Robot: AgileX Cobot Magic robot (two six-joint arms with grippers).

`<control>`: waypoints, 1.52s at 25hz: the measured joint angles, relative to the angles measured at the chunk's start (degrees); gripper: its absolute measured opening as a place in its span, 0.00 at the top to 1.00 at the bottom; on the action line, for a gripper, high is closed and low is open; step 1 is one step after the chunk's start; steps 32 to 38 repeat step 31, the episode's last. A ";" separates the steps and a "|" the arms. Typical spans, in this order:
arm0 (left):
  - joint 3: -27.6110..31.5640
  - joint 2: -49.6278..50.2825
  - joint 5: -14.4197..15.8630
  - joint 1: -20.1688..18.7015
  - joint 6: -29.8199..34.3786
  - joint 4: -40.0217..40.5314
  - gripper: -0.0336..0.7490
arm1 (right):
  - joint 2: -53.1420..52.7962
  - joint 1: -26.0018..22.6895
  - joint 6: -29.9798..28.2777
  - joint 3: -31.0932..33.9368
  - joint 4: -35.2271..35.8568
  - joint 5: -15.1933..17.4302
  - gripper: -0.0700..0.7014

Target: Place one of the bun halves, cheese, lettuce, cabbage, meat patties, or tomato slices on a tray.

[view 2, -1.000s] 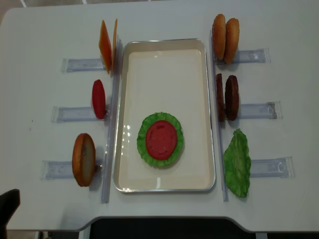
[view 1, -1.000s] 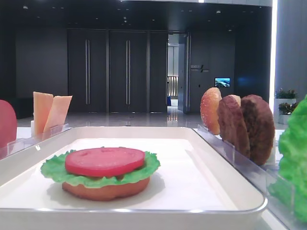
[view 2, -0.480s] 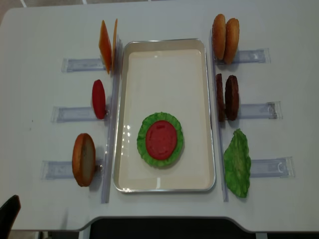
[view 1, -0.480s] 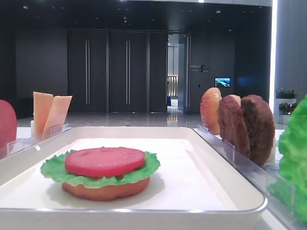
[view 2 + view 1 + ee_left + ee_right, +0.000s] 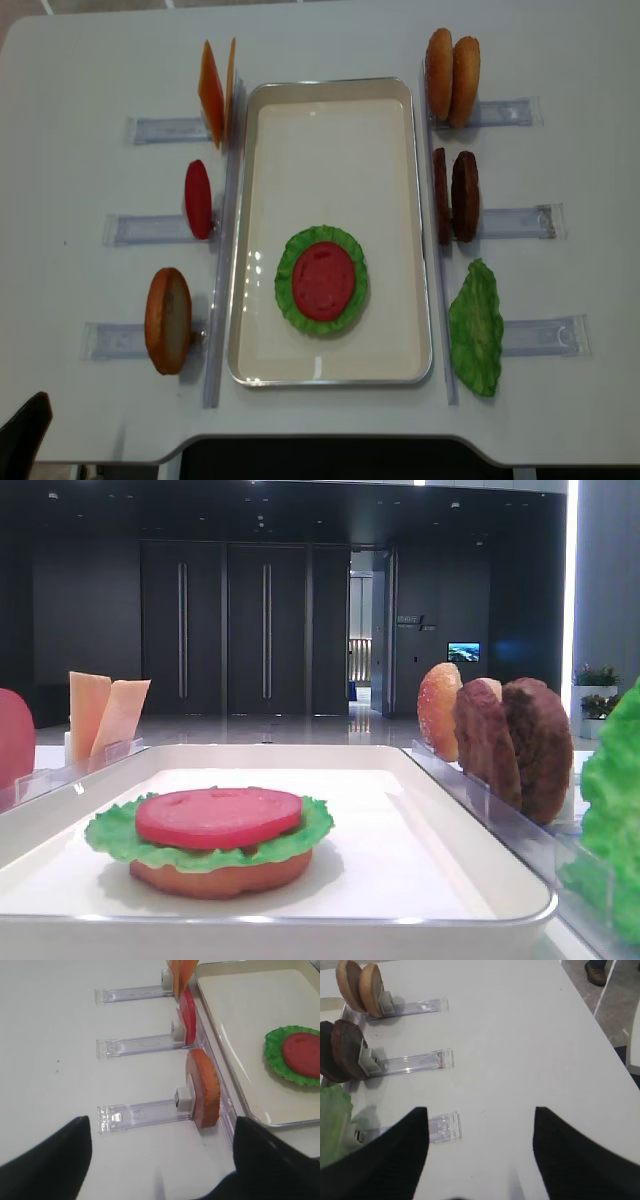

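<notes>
Where lettuce (image 5: 321, 281) tops bun, tray (image 5: 330, 110) holds tomato (image 5: 323, 281).

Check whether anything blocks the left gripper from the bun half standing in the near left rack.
Nothing visible does. In the left wrist view the left gripper is open over bare table, and the bun half stands upright ahead of it in its clear rack, beside the tray.

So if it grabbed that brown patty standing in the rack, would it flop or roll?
The thick dark-brown round meat patty stands on edge without sagging, so it is probably stiff. Being round, it might roll if released upright. Its rough grainy face likely resists slipping.
</notes>
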 joint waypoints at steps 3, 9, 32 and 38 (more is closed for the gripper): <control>0.00 0.00 0.00 0.00 0.00 0.00 0.08 | 0.00 0.00 0.00 0.00 0.00 0.00 0.35; 0.00 0.00 0.00 0.00 0.00 0.00 0.11 | 0.00 0.00 0.00 0.00 0.00 0.00 0.35; 0.00 0.00 -0.01 4.61 0.00 0.01 0.21 | 0.00 0.00 0.00 0.00 0.00 0.00 0.35; 0.00 0.00 -0.01 4.61 0.00 0.01 0.21 | 0.00 0.00 0.00 0.00 0.00 0.00 0.35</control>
